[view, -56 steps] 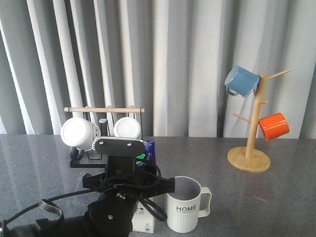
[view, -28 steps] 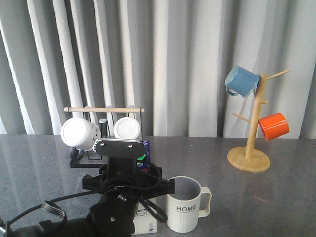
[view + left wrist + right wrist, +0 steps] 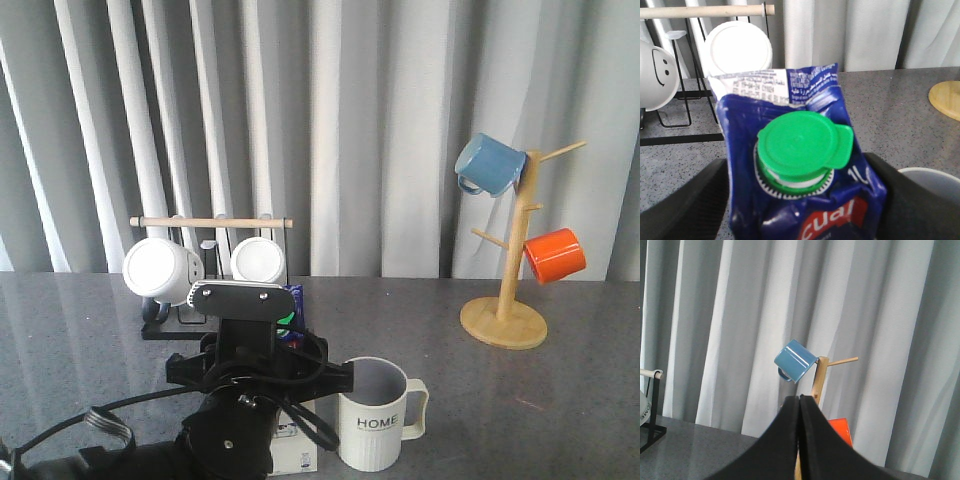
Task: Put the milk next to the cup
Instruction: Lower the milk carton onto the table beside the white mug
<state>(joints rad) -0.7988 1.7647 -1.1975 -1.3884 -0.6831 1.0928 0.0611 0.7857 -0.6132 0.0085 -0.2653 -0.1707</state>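
Cup (image 3: 372,428) read "HOME" in black | milk (image 3: 805,200) between my fingers showed red-label letters "cual" | its top print illegible

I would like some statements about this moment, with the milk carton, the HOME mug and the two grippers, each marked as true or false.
1. The left gripper is shut on the milk. True.
2. The milk's green cap has been taken off. False: the cap is on the carton's top.
3. In the front view the milk is on the left side of the cup. True.
4. The right gripper has its fingers spread wide. False: the fingers are pressed together and hold nothing.
5. The blue mug stands on the table. False: it hangs on the wooden mug tree.
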